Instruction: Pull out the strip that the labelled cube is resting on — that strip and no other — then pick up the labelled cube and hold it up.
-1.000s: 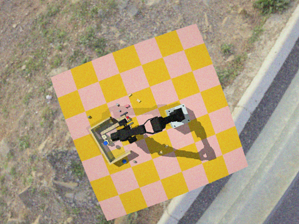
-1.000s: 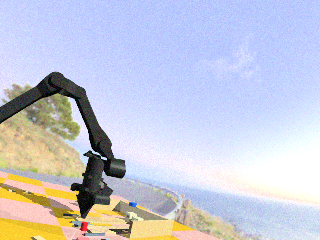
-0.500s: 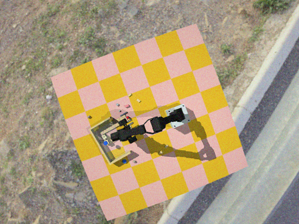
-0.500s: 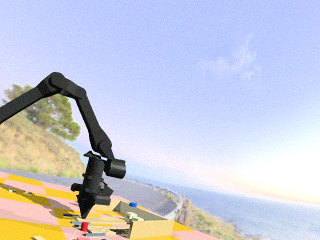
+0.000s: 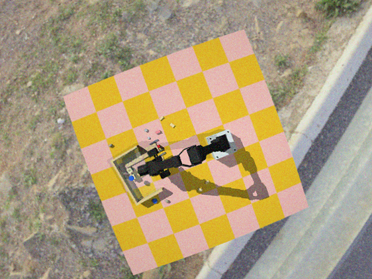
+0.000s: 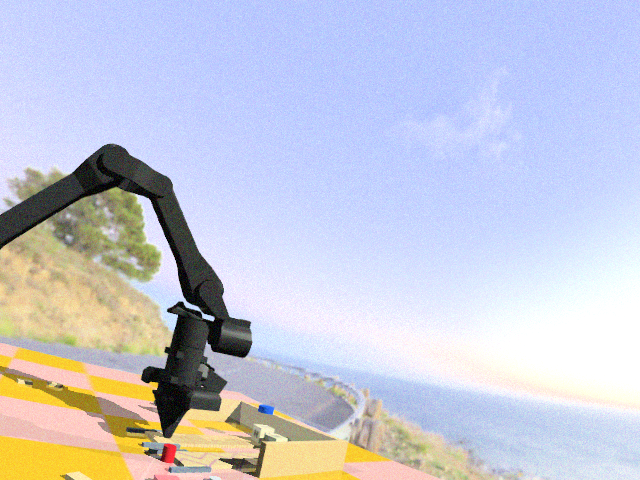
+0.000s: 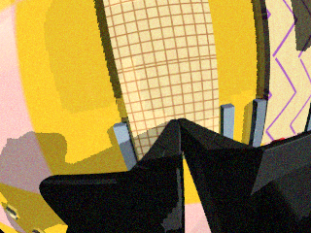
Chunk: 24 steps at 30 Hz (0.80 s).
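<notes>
My gripper [image 6: 166, 435] [image 7: 177, 125] is shut and empty, pointing down with its fingertips together over the near part of the grid-patterned strip [image 7: 167, 58] [image 6: 217, 440]. The fingers hide that strip's near end, and touch cannot be told. A strip with purple zigzags [image 7: 284, 73] lies beside it, to the right in the wrist view. Pale cubes [image 6: 263, 431] [image 5: 129, 170] stand at the strips' far ends by the back wall. Their labels are too small to read, and which cube rests on which strip cannot be told.
A pale wooden wall [image 5: 149, 195] [image 6: 305, 459] encloses the far side. Blue-grey guides [image 7: 125, 143] [image 7: 226, 123] flank the grid strip. A red cylinder [image 6: 168, 453] stands by the near ends. A blue piece [image 5: 131, 178] [image 6: 266, 409] is at the back wall, and a pink block [image 5: 158, 132] lies outside.
</notes>
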Tool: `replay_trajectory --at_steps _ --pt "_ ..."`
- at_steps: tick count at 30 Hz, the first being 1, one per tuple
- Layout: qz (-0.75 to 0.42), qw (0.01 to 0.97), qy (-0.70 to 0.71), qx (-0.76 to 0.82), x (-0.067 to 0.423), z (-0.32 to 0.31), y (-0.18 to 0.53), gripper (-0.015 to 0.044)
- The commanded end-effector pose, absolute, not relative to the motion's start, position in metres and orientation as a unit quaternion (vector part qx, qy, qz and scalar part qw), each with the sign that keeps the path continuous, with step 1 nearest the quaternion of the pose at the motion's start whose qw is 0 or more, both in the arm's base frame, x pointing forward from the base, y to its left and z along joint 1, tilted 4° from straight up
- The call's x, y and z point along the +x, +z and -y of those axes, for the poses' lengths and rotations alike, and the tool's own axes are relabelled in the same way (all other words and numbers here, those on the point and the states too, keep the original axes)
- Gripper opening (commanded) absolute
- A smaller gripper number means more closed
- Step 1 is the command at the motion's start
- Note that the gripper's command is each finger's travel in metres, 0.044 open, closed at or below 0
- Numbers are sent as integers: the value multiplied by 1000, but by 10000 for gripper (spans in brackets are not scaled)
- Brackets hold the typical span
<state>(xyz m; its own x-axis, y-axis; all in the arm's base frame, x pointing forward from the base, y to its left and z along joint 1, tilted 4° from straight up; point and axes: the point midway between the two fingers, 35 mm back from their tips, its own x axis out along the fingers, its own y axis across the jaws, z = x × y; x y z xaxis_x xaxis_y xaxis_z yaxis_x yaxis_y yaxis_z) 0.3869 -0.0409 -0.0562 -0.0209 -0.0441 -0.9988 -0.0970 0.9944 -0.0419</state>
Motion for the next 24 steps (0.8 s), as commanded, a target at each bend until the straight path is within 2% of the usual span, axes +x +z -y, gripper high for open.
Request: replay_trajectory --at_steps 1,24 --pt "-713 699 21 -50 387 41 -59 0" --pt "-714 698 21 -50 359 44 -59 0"
